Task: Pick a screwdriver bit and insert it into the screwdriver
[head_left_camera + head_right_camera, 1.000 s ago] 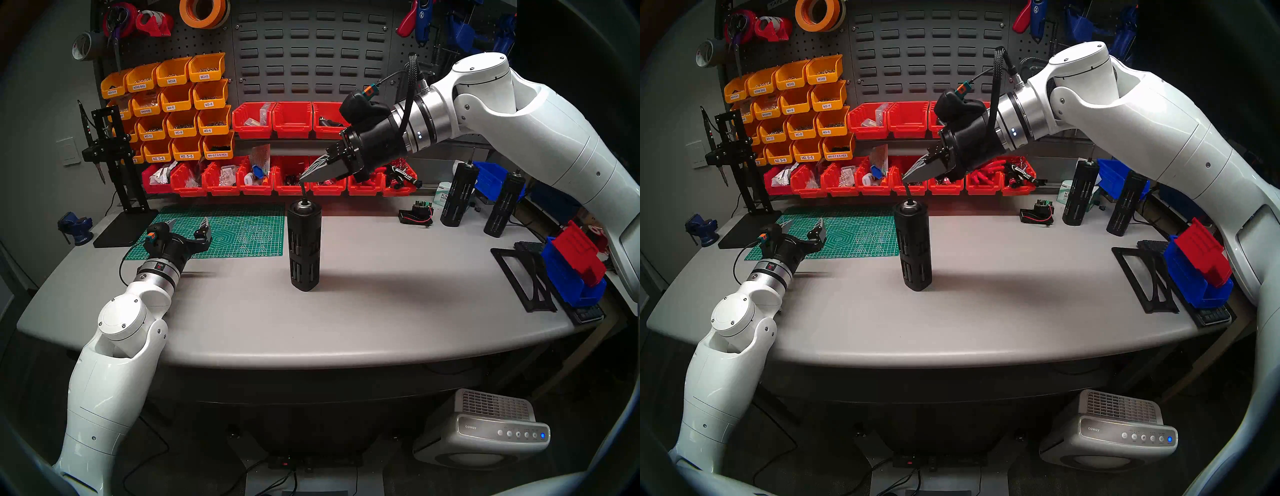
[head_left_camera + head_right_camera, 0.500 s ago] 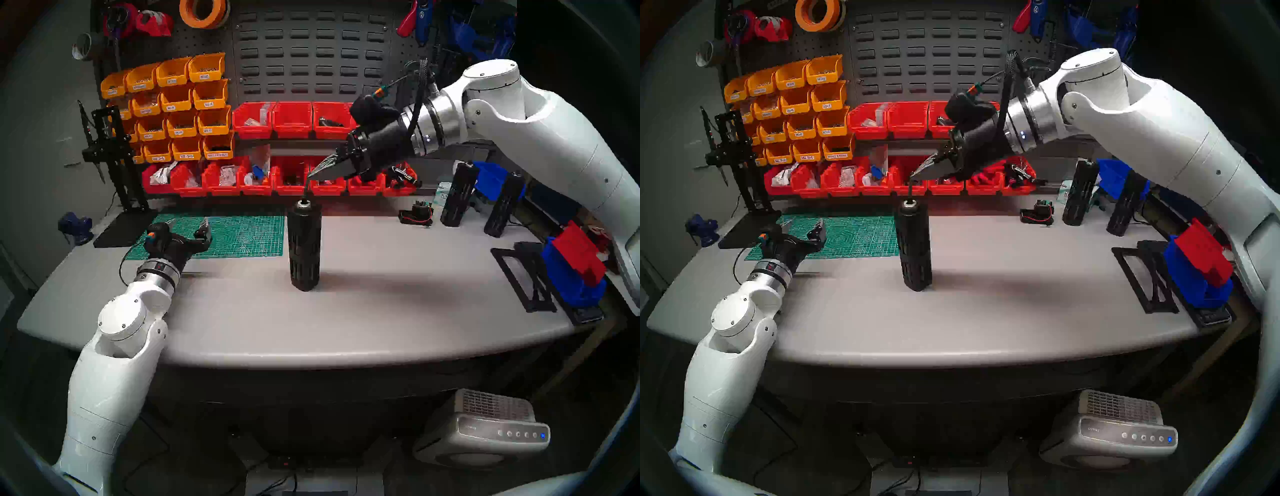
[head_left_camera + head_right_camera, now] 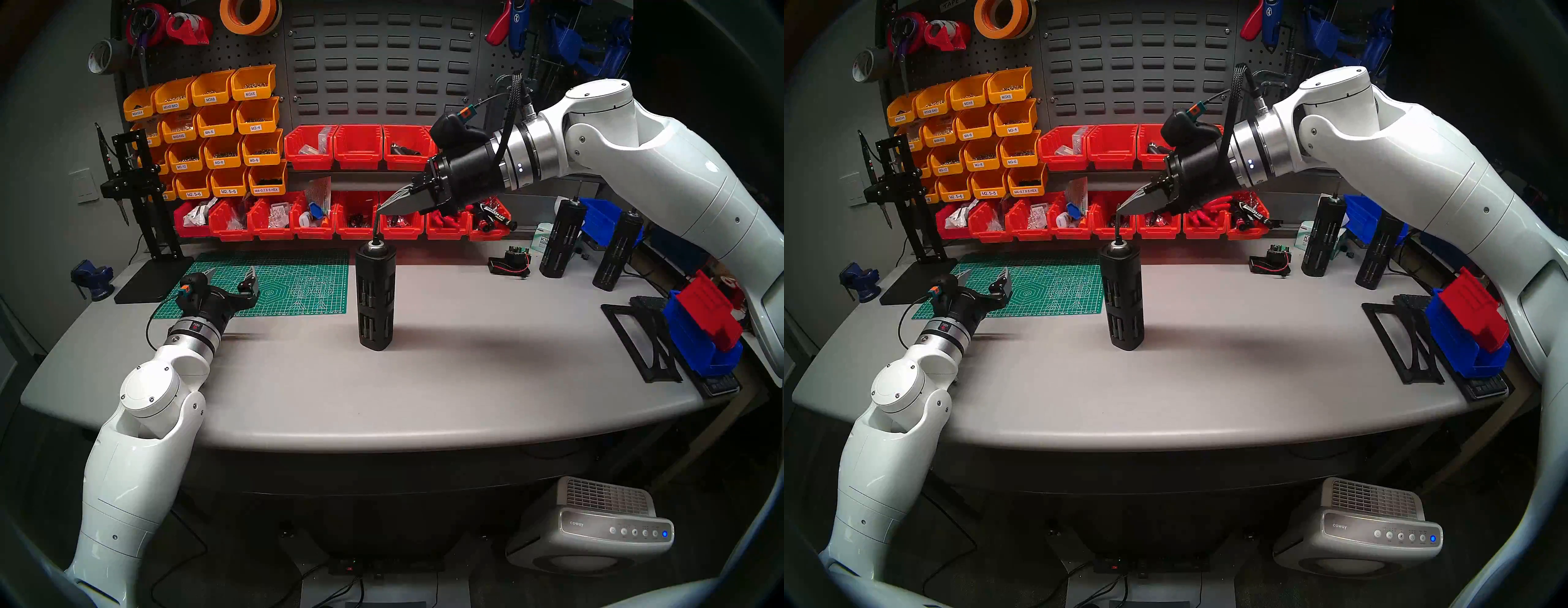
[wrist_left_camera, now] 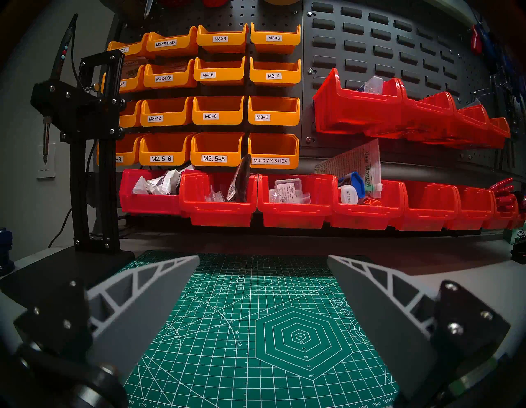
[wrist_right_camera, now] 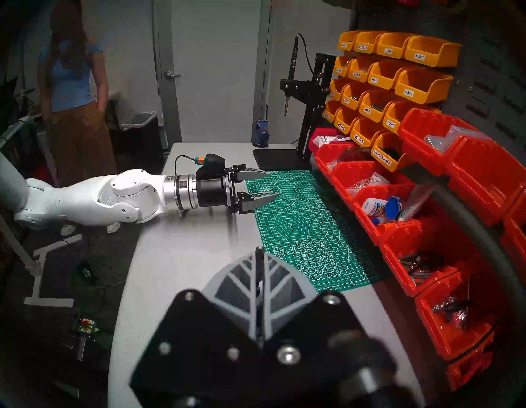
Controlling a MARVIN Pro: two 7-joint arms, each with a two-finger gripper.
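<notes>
The screwdriver (image 3: 375, 297), a tall black slotted cylinder, stands mid-table and also shows in the head right view (image 3: 1123, 297). My right gripper (image 3: 379, 208) is above its top, shut on the screwdriver bit (image 3: 376, 225), a thin dark rod pointing down. The bit's lower end sits at the silver-ringed socket (image 3: 375, 245). The right wrist view shows the bit (image 5: 259, 256) pinched between the closed fingers; the cylinder is hidden there. My left gripper (image 3: 231, 274) is open and empty, low over the green cutting mat (image 3: 297, 280), left of the screwdriver.
Two more black cylinders (image 3: 560, 237) (image 3: 617, 250) stand at the back right. Red bins (image 3: 356, 220) line the back edge, with yellow bins (image 3: 220, 127) above. A black stand (image 3: 135, 191) holds a pen-shaped tool at the left. Blue and red bins (image 3: 704, 331) sit at the right edge. A person (image 5: 74, 85) stands beyond the table.
My right gripper has moved a little right with the bit. The screwdriver has shifted slightly right and turned, showing different slots. The left arm has not moved.
</notes>
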